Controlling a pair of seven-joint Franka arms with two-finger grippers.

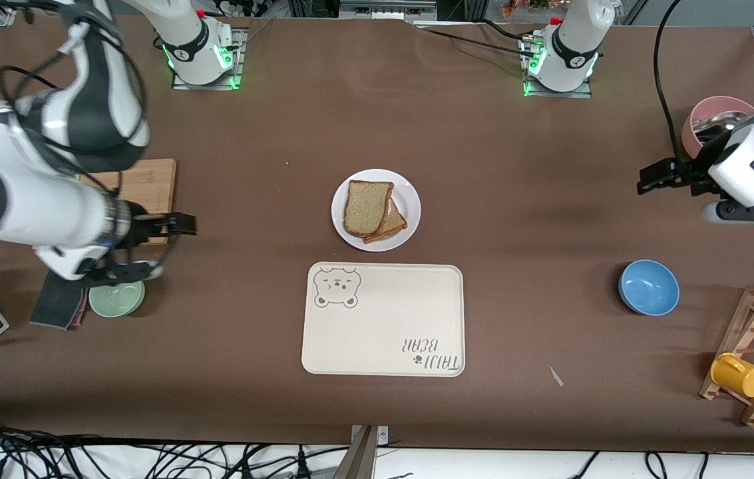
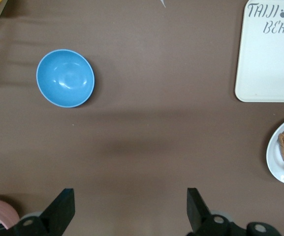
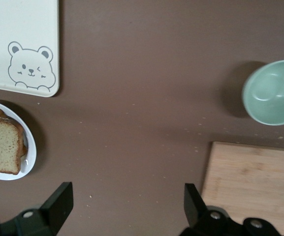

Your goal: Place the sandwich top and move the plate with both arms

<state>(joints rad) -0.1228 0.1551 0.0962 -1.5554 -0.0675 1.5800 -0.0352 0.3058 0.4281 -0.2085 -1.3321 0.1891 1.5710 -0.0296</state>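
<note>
1. The sandwich top (image 1: 367, 206) already lies on the stack on the plate (image 1: 410, 199), mid-table, just farther from the front camera than the bear-print tray (image 1: 383, 332); by my reading placing is done, moving the plate remains.
2. The left gripper (image 1: 657, 178) and right gripper (image 1: 180, 225) hang with fingers apart, empty, well apart from the plate.
3. Brown table cover (image 1: 516, 219); blue bowl (image 1: 649, 287), green bowl (image 1: 117, 298), cutting board (image 1: 150, 183) around.
</note>
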